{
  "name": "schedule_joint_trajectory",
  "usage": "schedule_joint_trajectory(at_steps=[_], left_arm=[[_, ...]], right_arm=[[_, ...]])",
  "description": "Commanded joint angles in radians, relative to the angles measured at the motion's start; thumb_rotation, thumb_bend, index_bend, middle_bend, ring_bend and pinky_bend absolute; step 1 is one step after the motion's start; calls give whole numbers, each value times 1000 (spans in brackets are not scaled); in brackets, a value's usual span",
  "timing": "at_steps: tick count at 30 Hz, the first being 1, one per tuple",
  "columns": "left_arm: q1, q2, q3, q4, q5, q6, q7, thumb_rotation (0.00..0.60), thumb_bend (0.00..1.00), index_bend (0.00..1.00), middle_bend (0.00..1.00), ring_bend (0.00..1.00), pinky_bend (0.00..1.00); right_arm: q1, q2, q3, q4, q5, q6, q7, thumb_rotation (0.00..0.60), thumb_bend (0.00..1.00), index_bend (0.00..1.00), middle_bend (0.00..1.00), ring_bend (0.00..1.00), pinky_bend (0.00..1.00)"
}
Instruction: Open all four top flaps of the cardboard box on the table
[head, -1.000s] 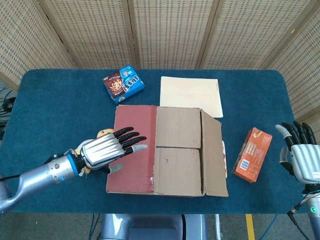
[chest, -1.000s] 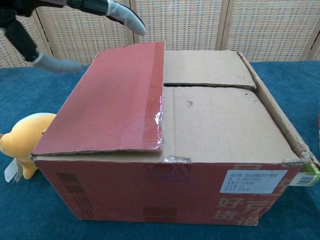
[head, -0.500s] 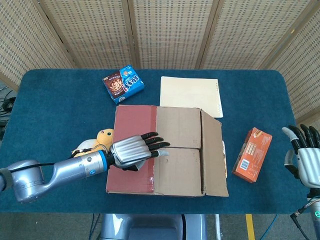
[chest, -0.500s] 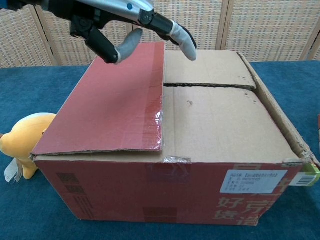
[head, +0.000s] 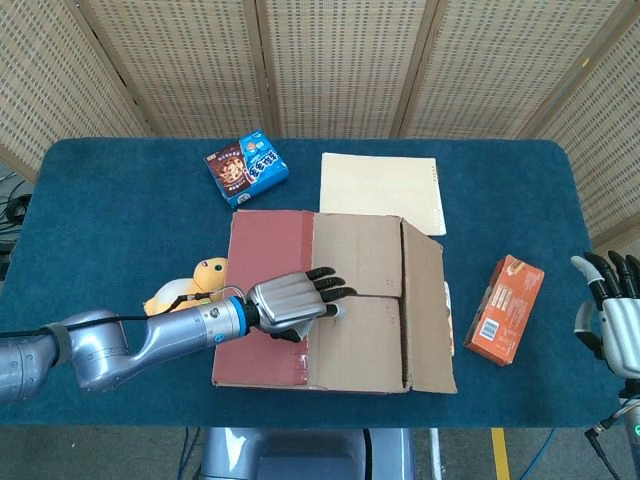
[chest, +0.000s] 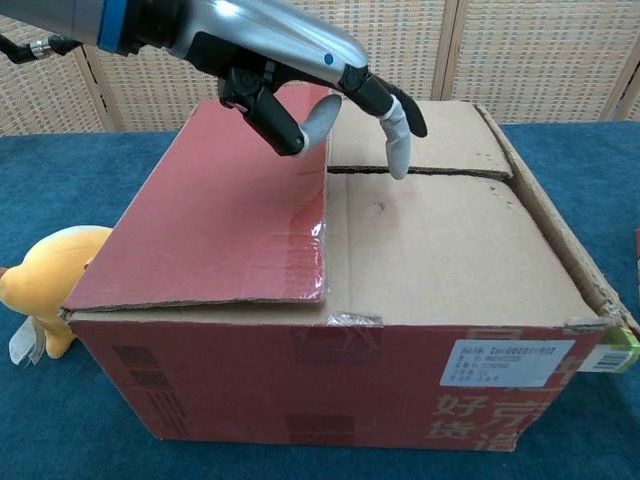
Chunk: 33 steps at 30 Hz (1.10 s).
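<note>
The cardboard box (head: 335, 305) sits at the middle of the blue table (head: 120, 220), its red left flap (head: 268, 290) lying flat over the two brown inner flaps (chest: 420, 200), and the right flap (head: 425, 310) also down. Since half a second ago the left hand (head: 292, 300) has slid further right across the red flap, so its fingertips (chest: 397, 150) now reach past that flap's free edge and hang just above the seam between the brown flaps; the fingers are spread and hold nothing. The right hand (head: 612, 310) has drifted a little toward the right edge of the frame, fingers apart and empty. Only the chest view shows the fingertip bent down toward the seam and the box's label; only the head view shows the right hand, the orange carton (head: 505, 308), the blue snack box (head: 247, 167) and the beige sheet (head: 382, 190). The yellow plush toy (chest: 45, 285) lies left of the box.
</note>
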Motion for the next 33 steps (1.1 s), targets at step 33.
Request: schedule_joint_trajectory(at_steps=[33], left_arm=[[-44, 99, 63, -60, -205, 66, 190, 419, 1000, 418, 303, 225, 128]], right_arm=[[-15, 1, 25, 0, -2, -6, 3, 600, 814, 141, 136, 0, 0]])
